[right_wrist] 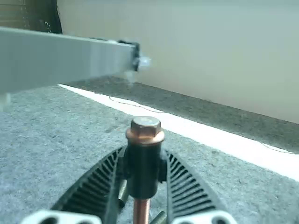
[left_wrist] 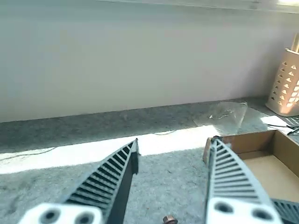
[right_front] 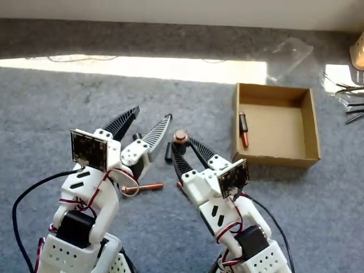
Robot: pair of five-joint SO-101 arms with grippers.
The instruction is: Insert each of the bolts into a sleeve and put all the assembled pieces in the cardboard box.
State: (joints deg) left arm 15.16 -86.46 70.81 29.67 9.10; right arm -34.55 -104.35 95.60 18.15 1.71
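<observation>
High view: grey carpet point(right_front: 51, 114) w/ a sunlit strip point(right_front: 142, 67) across the far side. Left gripper point(right_front: 152, 114) is spread wide, nothing btwn its fingers. Right gripper point(right_front: 183, 142) is clamped on a bolt point(right_front: 181, 136), copper head up. A loose sleeve point(right_front: 168, 151) lies on the carpet btwn the two grippers. A loose bolt point(right_front: 145, 186) lies just beside the left arm's wrist. Cardboard box point(right_front: 310, 122) sits near the right gripper, w/ one assembled piece point(right_front: 244, 129) inside, along the wall on the grippers' side. Clear plastic bag point(right_front: 290, 54) lies beyond the box.

Left wrist view: carpet, sun strip, plain wall point(left_wrist: 140, 56). Left gripper point(left_wrist: 174, 141) is wide open and empty. The box point(left_wrist: 247, 141) shows just past one finger; the bag point(left_wrist: 227, 115) and a beige perforated holder point(left_wrist: 285, 88) are farther off.

Right wrist view: carpet, wall behind. Right gripper point(right_wrist: 143, 156) is closed tight on a black sleeve point(right_wrist: 142, 175), upright, w/ the bolt point(right_wrist: 145, 129) thru it: hex head above, thread below. A blurred grey bar point(right_wrist: 70, 56) crosses close to the lens; can't tell what it is.
</observation>
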